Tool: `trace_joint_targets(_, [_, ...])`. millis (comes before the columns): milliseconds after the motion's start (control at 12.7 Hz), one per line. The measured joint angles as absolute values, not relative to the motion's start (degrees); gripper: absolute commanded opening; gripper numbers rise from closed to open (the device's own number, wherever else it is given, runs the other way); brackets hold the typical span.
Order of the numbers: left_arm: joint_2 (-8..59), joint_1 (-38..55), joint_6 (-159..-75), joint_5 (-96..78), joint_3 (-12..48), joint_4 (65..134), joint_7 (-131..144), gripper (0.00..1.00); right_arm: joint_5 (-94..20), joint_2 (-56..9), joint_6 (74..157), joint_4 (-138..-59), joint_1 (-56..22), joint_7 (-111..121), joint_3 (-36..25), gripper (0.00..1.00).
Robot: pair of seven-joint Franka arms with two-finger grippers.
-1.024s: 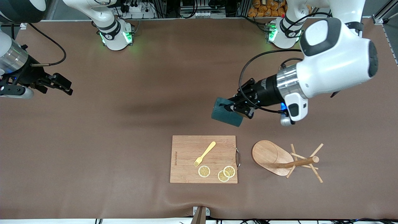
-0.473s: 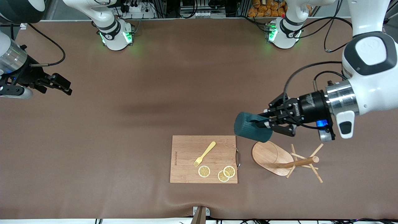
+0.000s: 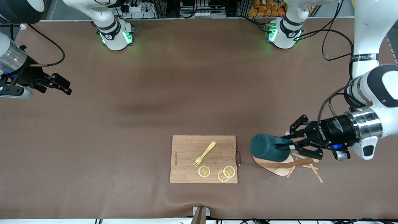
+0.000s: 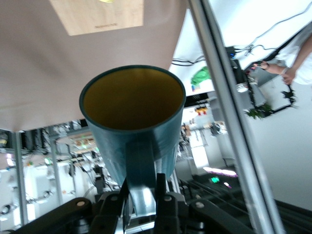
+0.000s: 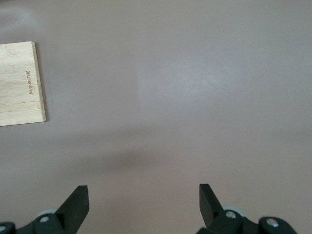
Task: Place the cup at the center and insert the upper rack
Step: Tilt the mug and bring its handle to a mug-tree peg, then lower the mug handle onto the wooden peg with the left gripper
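Note:
The dark teal cup (image 3: 266, 151) hangs on its side in the air, its closed bottom toward the cutting board, over the oval base of the upper rack (image 3: 303, 162). My left gripper (image 3: 284, 146) is shut on the cup's handle. In the left wrist view the cup (image 4: 131, 92) shows its yellowish inside, and the left gripper (image 4: 141, 184) pinches the handle. The rack stands upright on the table, partly hidden by the cup. My right gripper (image 3: 67, 87) waits open near the right arm's end of the table, and the right gripper (image 5: 144, 195) has nothing between its fingers.
A bamboo cutting board (image 3: 186, 146) lies beside the rack, toward the right arm's end. On it are a yellow fork (image 3: 205, 153) and three lemon slices (image 3: 204, 171). The board's corner (image 5: 19, 83) shows in the right wrist view. Both arm bases stand along the table's back edge.
The left arm has carried the cup from over the middle of the table toward the front camera and the left arm's end, to over the rack's base. The right arm has not moved.

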State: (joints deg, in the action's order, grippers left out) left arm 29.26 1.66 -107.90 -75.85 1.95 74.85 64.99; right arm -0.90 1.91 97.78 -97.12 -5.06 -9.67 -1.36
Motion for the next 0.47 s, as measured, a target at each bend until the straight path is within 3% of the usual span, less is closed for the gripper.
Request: trace_joint_targets(473, [33.71,-2.61,-105.96,-77.20,1.95,74.97,55.84,0.00,-0.90,1.91,97.77,-97.13,-5.06,-9.67,-1.39,1.00])
